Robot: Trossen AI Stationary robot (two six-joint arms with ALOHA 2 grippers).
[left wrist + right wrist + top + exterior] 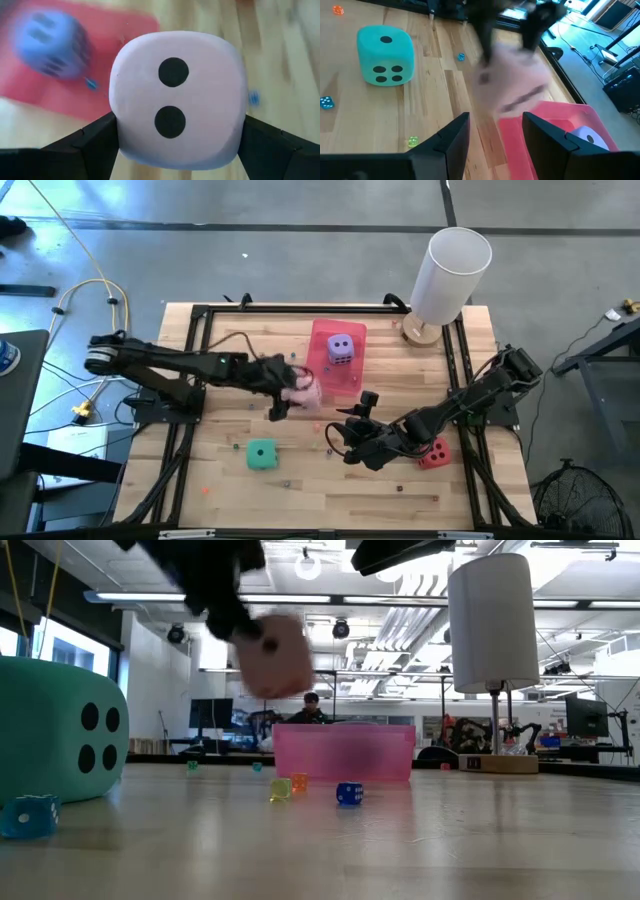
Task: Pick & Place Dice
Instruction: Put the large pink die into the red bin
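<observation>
Pink die [175, 100] clamped between left gripper [290, 392] fingers, held above table beside pink tray [325, 335] — purple die [340, 348] in tray — right gripper [492, 132] parted, empty, near red die [435, 452].

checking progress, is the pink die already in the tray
No, the pink die is in the air in the left tool, beside the tray.

Each of the 2 arms is dark and 6-jointed. The left arm [170, 365] shows a pale grey base joint; the right arm [470, 400] is uniformly black. Fingers [85, 145] are flat, matte black.
</observation>
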